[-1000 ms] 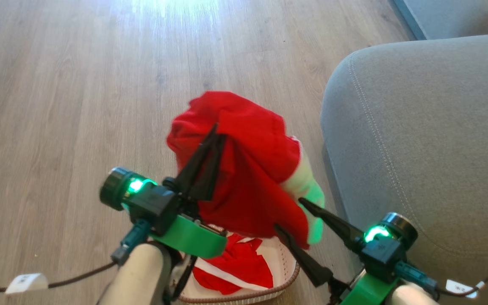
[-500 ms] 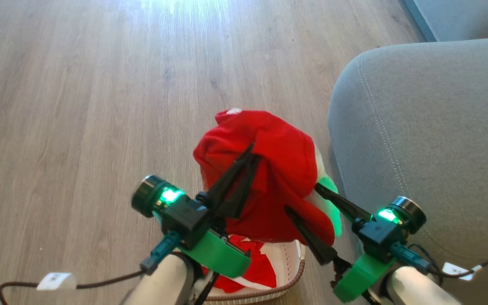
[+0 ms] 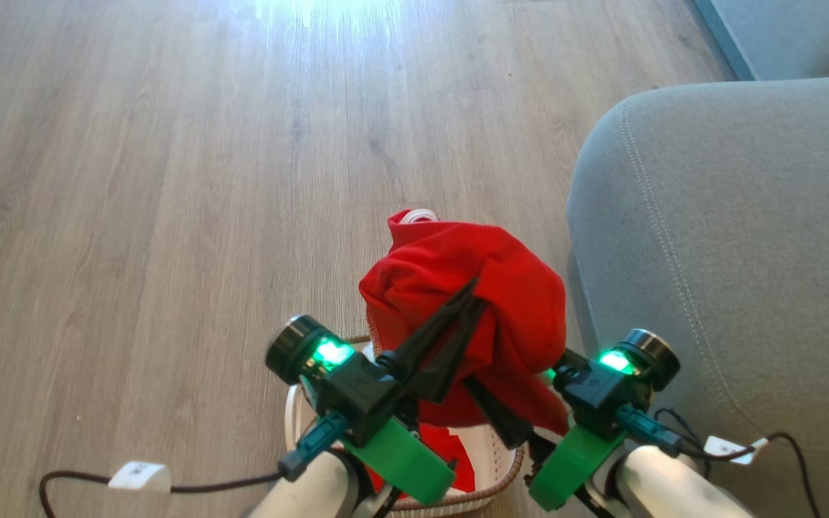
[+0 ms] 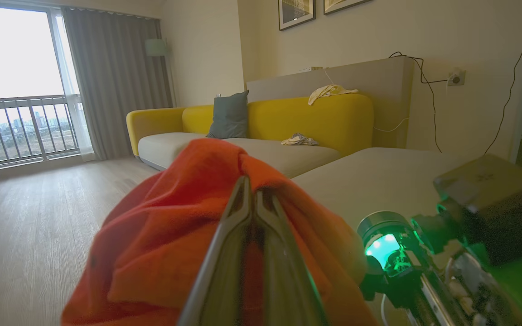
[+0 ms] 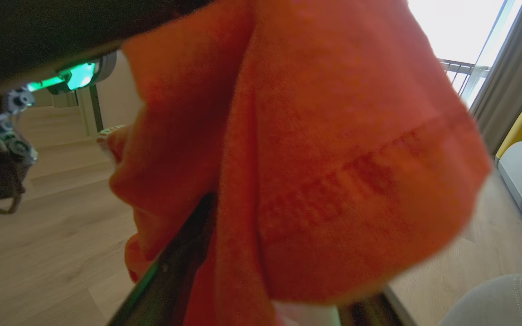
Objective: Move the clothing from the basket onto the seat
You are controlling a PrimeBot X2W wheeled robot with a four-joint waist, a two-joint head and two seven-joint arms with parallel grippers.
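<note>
Clothing (image 3: 508, 309) pinched in left claw (image 3: 473, 295), right claw (image 3: 512, 367) wide, basket (image 3: 514, 464) below in head view, yellow sofa (image 4: 315, 117) from left wrist

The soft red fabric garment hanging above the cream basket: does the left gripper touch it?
Touching. In the left wrist view the left gripper, shut, pinches a fold of the soft red fabric garment between its two long dark fingers.

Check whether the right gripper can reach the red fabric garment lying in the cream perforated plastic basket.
Probably not cleanly: the other red garment, pinched by the left gripper, hangs over the basket and against the open right gripper.
</note>
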